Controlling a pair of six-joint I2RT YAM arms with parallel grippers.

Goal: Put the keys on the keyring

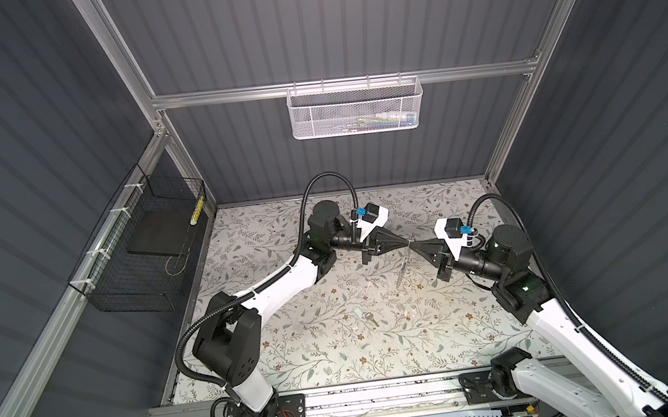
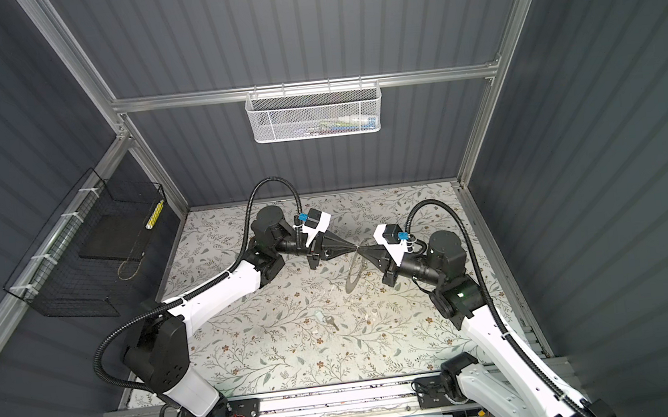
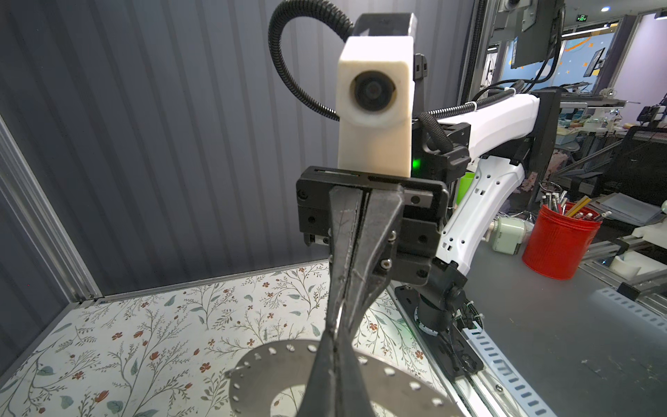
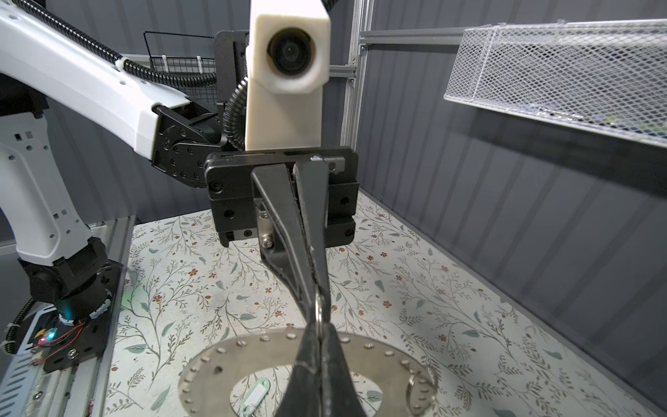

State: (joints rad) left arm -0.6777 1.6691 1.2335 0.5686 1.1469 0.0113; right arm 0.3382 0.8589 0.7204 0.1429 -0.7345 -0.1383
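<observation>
In both top views the left gripper (image 1: 406, 245) and right gripper (image 1: 414, 246) meet tip to tip with their jaws clenched, directly above the keyring (image 2: 350, 277). The keyring hangs edge-on, seemingly clear of the table (image 1: 295, 347). A whitish-headed key (image 1: 364, 315) lies flat on the table, below the keyring and off to its near side.

In the left wrist view the keyring's holed rim sits just under the closed jaws.

In the right wrist view both pairs of jaws appear to pinch a small wire loop (image 4: 319, 311) at the keyring's upper rim. A second loop (image 4: 420, 388) hangs from a rim hole, and the key shows through the keyring's centre opening.

We judge the keyring thin, stiff, light and apt to swing, so it is best held at its rim. The key looks flat and slick, and is best taken by its plastic head.
</observation>
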